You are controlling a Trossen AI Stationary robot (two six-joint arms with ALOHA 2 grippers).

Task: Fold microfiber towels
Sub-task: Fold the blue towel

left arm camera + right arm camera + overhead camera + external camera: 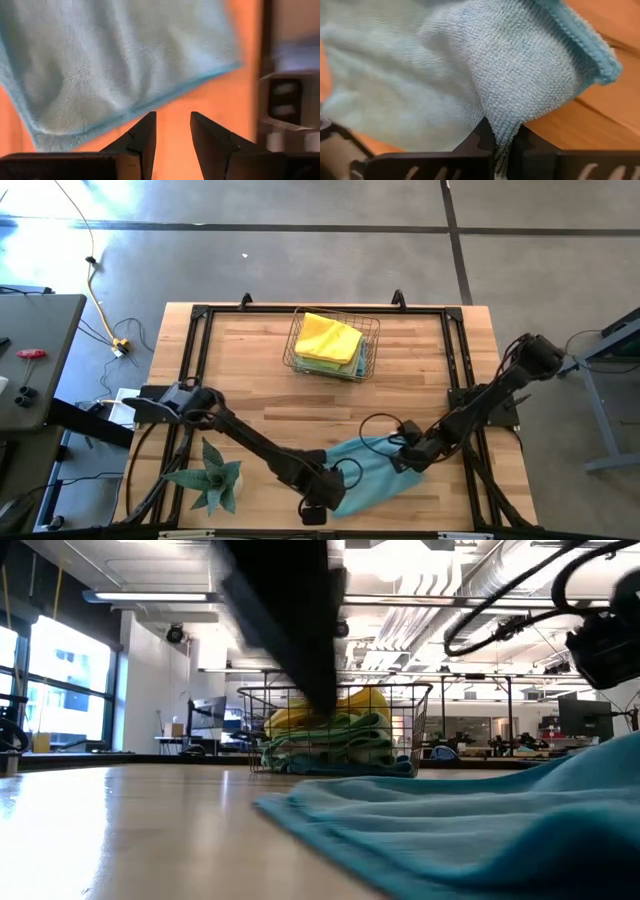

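The right hand [502, 145] pinches the blue towel [370, 470] by a thin edge that could slip free (the left hand [172, 131], open, hovers just off its hem).

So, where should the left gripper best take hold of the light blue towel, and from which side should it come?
Probably at the hemmed edge nearest the left gripper, whose fingers are open above bare wood beside the light blue towel. That edge lies flat and free, so a low approach from the table's front-left looks best. The right gripper is shut on the towel's opposite edge.
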